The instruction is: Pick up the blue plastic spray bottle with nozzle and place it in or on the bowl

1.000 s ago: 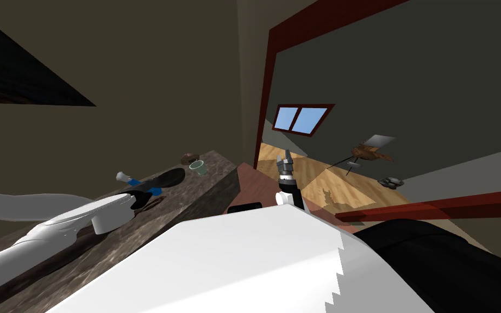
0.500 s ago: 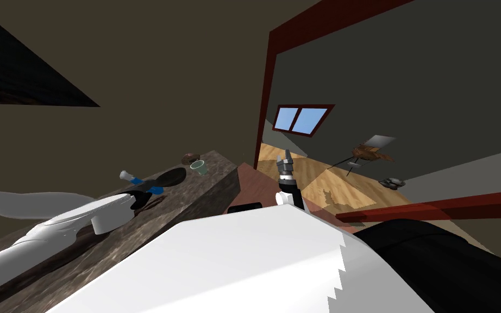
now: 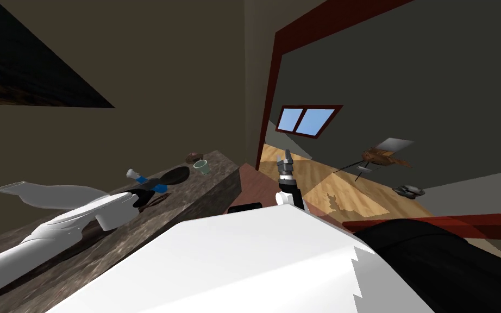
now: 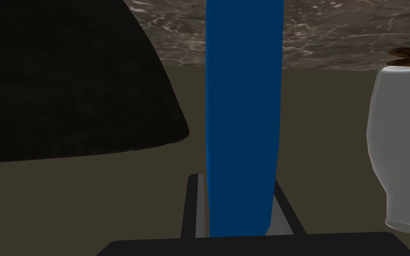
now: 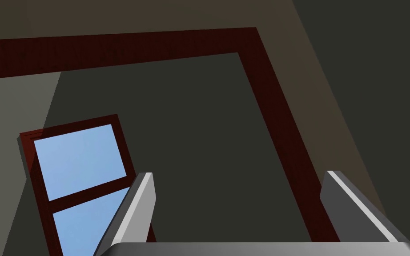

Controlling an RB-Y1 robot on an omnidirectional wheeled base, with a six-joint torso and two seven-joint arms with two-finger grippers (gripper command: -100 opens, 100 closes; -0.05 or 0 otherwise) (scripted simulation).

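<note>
ok so my left gripper [image 4: 237, 189] is clamped on the blue spray bottle [image 4: 244, 111], one thin finger [image 4: 194, 202] pressed against each side of the blue body, which runs straight out from the gripper's dark box. From the head view the spray bottle [image 3: 147, 183] sits in my left gripper [image 3: 142, 193] above the dark marbled counter [image 3: 200, 190], white nozzle end pointing away from the bowl [image 3: 175, 175] and the blue end nearest it. The bowl is dark and shallow, just beside the bottle, and up close it looms as a big black mound [image 4: 66, 89] next to my fingers. Can't honestly tell whether the bottle is touching the counter or hanging a bit above it, the angle's too steep for that. Past the bowl there's a little pale green cup [image 3: 201, 167] near the counter's far end. On the other side of the bottle there's a whitish bottle-shaped thing [image 4: 397, 146], well apart from my grip. My right gripper [image 3: 285, 161] is held up over by the red-framed doorway, fingers spread wide with nothing between them.
</note>
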